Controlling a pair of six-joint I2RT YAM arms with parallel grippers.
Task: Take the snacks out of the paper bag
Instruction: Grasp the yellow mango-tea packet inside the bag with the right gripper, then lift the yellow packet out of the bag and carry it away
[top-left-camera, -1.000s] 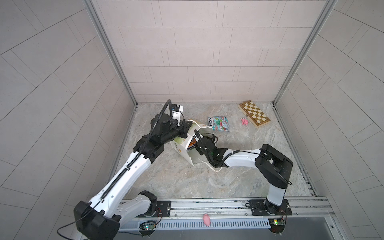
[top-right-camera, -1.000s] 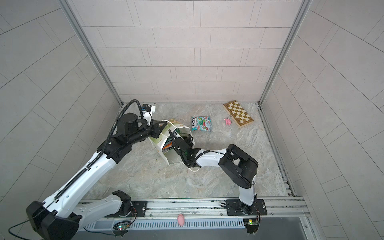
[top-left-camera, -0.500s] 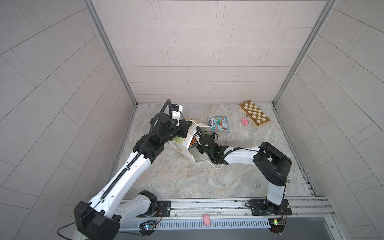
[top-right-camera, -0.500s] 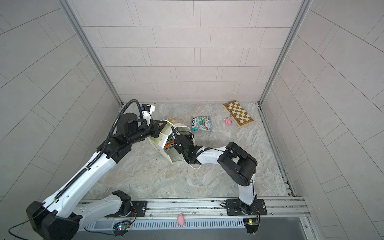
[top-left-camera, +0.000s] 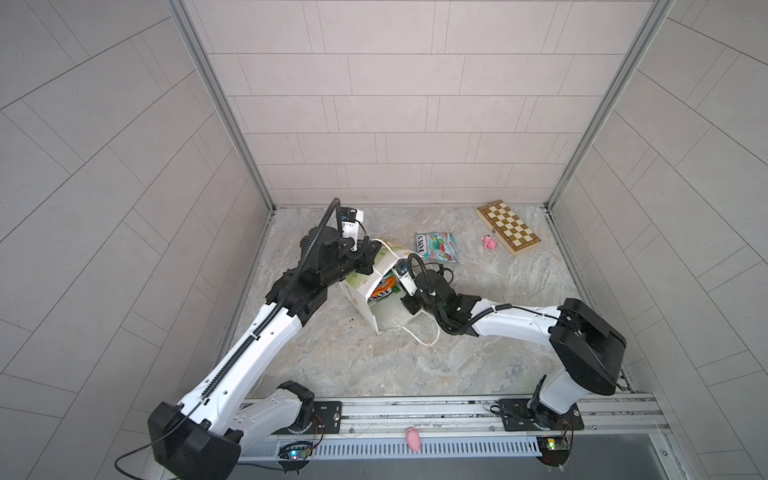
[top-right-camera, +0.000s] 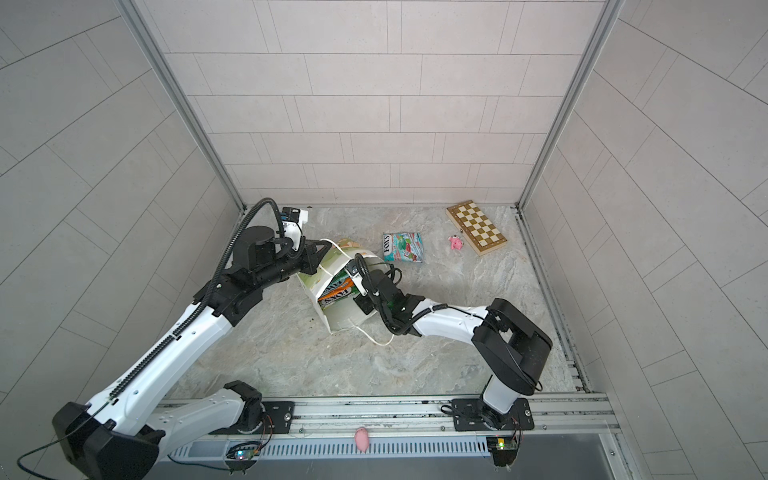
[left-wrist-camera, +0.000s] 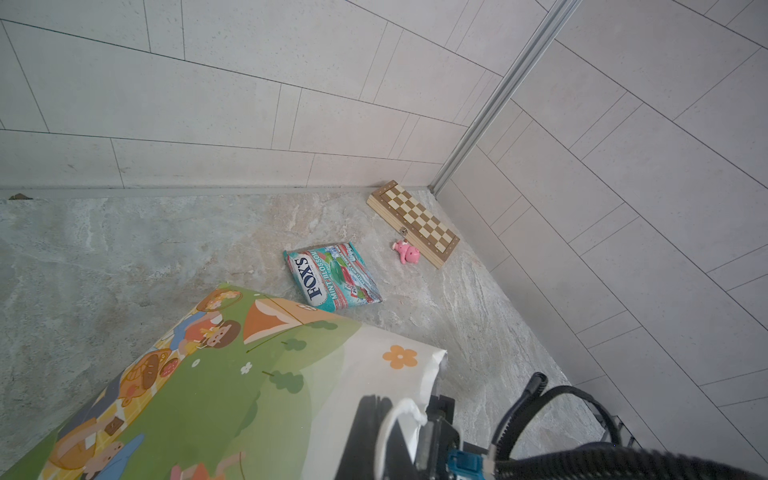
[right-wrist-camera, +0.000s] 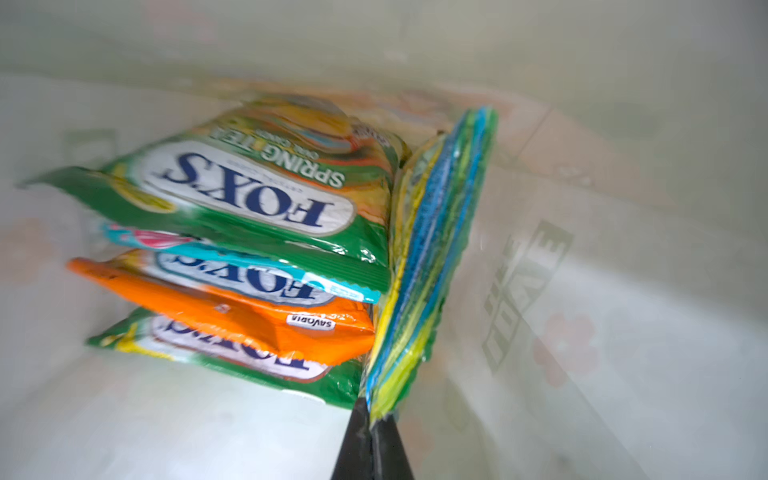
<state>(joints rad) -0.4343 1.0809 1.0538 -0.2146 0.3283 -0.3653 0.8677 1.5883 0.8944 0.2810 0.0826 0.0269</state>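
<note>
The paper bag (top-left-camera: 358, 287) is tipped over on the table (top-left-camera: 374, 365), its mouth turned toward my right arm. My left pincer (left-wrist-camera: 401, 419) is clenched on the bag's upper rim beside a cord, which holds the mouth open. My right pincer (right-wrist-camera: 369, 419) is deep inside, clenched on the thin edge of a yellow-green packet (right-wrist-camera: 432, 249) that stands on edge against the bag wall.

A stack of four butts against that packet's face: a green packet (right-wrist-camera: 257, 195) on top, then a teal one (right-wrist-camera: 249, 266), an orange one (right-wrist-camera: 257, 320) and another green one (right-wrist-camera: 232, 357). With one teal packet (top-left-camera: 437, 247) already out on the table, I judge this to be the second of six, gripped but not yet withdrawn.

The next move calls for a straight pull back through the mouth while my left side holds the rim firm, so the bag isn't dragged along. I hold only a glossy seam, so it may slip. The loose cord handle (top-left-camera: 424, 338) lying under my right arm could snag.

The chessboard (top-left-camera: 508, 227) sits in the far corner with a pink toy (top-left-camera: 489, 242) just beside it. Both are well apart from the bag, with bare table between for setting down. Another pink toy (top-left-camera: 412, 437) lies on the front rail, out of the way.
</note>
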